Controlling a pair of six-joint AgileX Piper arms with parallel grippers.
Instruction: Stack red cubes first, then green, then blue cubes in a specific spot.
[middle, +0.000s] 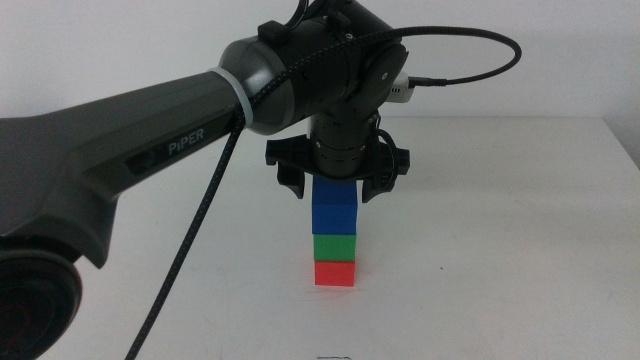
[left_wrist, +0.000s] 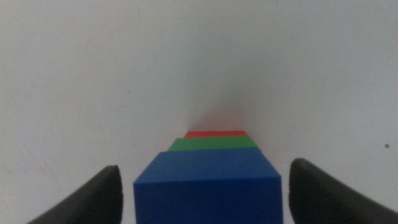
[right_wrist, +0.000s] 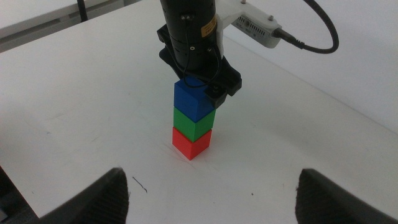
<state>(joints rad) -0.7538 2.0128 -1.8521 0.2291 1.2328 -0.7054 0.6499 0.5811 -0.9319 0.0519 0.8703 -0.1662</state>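
A red cube (middle: 335, 273) sits on the white table with a green cube (middle: 335, 246) on it and a blue cube (middle: 334, 208) on top, forming a straight stack. My left gripper (middle: 334, 192) points down over the stack, its jaws open on either side of the blue cube's upper part, with a gap on each side in the left wrist view (left_wrist: 205, 193). That view shows the blue cube (left_wrist: 208, 186), green cube (left_wrist: 214, 144) and red cube (left_wrist: 216, 133). My right gripper (right_wrist: 211, 199) is open and empty, back from the stack (right_wrist: 193, 118).
The white tabletop (middle: 500, 250) spreads around the stack. The left arm's dark body and cable (middle: 190, 240) cross the left half of the middle view. A small dark mark (right_wrist: 140, 184) lies on the table near the right gripper.
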